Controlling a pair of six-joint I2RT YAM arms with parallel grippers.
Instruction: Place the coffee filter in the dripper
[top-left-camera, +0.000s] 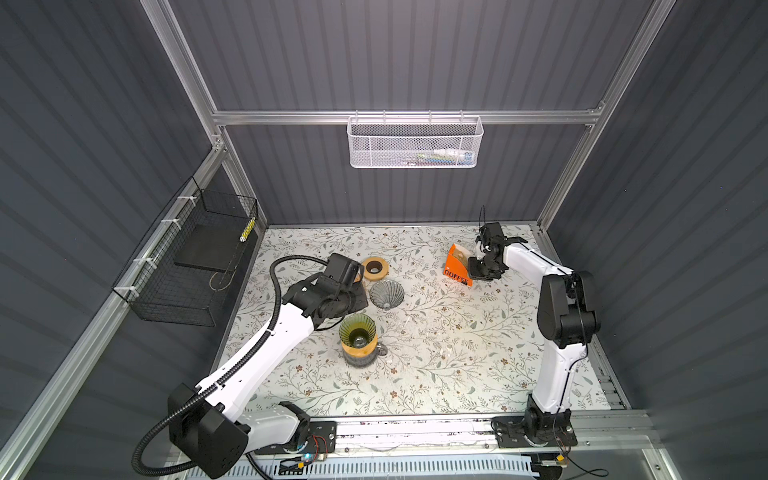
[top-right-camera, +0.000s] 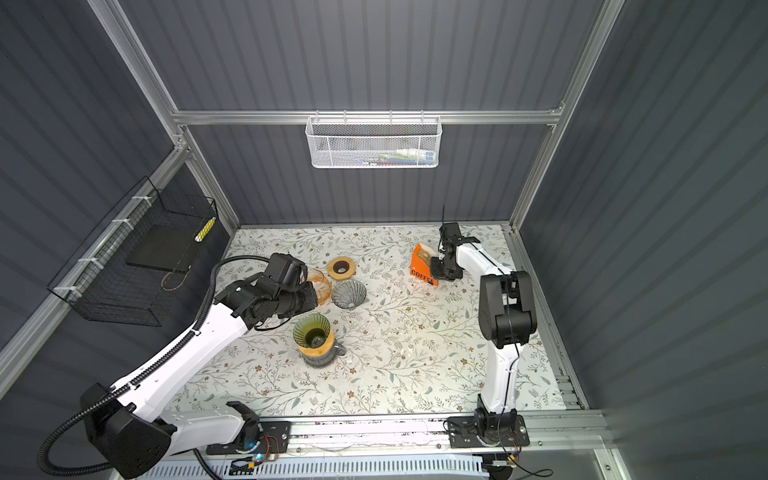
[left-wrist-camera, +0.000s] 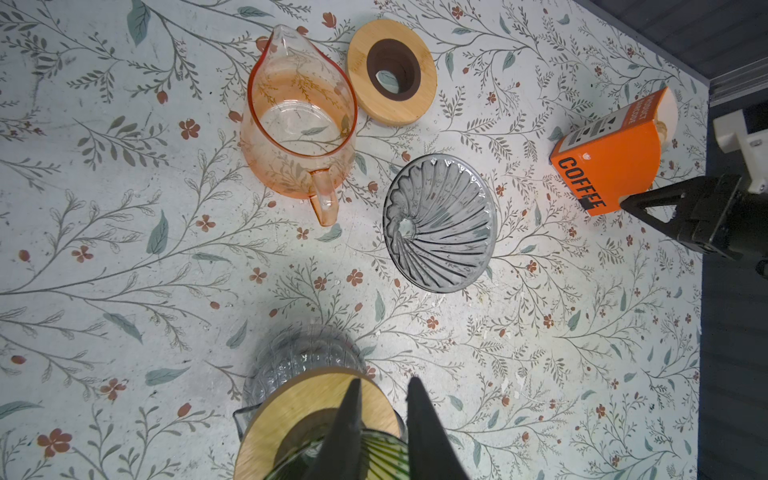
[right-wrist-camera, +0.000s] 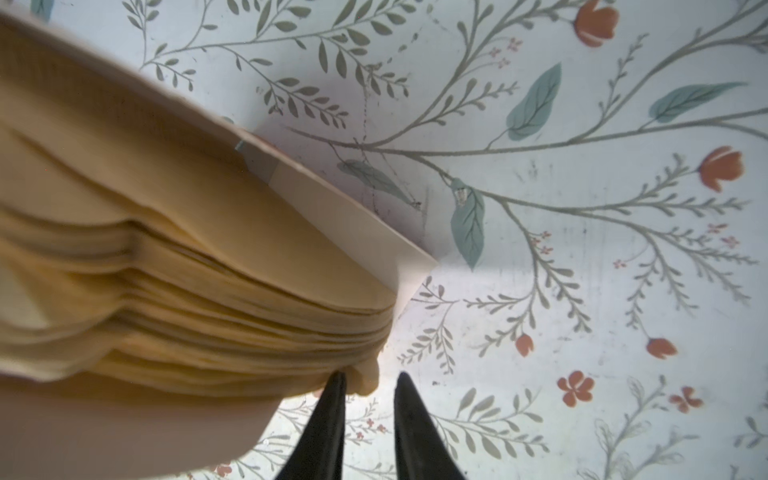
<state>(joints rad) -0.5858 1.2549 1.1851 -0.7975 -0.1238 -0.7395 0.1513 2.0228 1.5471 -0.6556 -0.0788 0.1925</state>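
Note:
An orange box (top-left-camera: 456, 271) marked COFFEE stands at the back right, with tan coffee filters (right-wrist-camera: 187, 291) fanned out of its open side. My right gripper (right-wrist-camera: 370, 376) is at the stack's corner, open by a narrow gap, and one fingertip (right-wrist-camera: 337, 380) touches the filter edges. A green dripper (top-left-camera: 357, 328) sits upright on a wooden collar (left-wrist-camera: 291, 411) over a glass jug. A grey dripper (top-left-camera: 386, 293) lies tipped on the table. My left gripper (left-wrist-camera: 384, 380) hovers over the green dripper's rim, slightly open and holding nothing.
An orange glass carafe (left-wrist-camera: 299, 120) and a loose wooden ring (left-wrist-camera: 392, 70) lie behind the grey dripper. A black wire basket (top-left-camera: 187, 266) hangs on the left wall and a white mesh basket (top-left-camera: 415, 143) on the back wall. The floral table (top-left-camera: 457, 353) ends at a metal rail in front.

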